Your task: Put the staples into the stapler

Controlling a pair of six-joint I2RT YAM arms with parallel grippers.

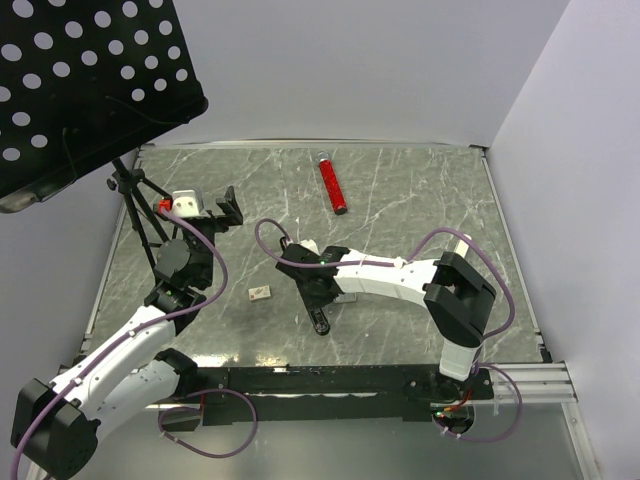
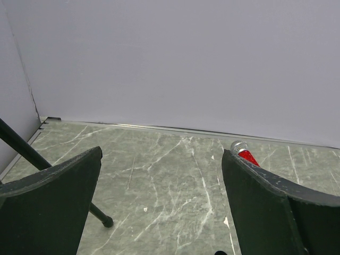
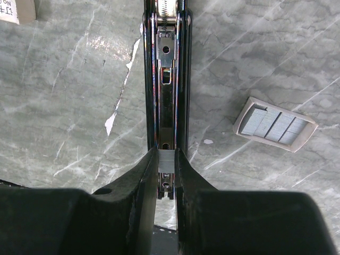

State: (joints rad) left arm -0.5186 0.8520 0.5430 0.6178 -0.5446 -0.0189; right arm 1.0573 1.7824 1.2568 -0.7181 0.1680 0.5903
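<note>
The right claw (image 3: 166, 166) was seen clamped on the staples (image 3: 166, 159), a short grey strip pinched between the fingertips. The strip was held directly over the open channel of the stapler (image 3: 166, 79), which lay flat on the marble-patterned table (image 3: 64, 106). Whether the strip was touching the channel's rails could not be told.

The step in hand was judged to be the seating of the strip in the magazine. The next move would call for the strip to be lined up with the narrow channel, lowered squarely between the rails, and only then released.

Just beside the stapler, a beige tray (image 3: 240, 126) with further grey strips was shown by the right wrist view alone. From above it was largely hidden under the arm, and the held strip could not be made out there.

Only the top view showed the left claw (image 1: 205, 208) raised well apart from the work. Its jaws were shown wide and empty in the left wrist view, where a red tube (image 2: 245, 155) was glimpsed beyond one finger.
</note>
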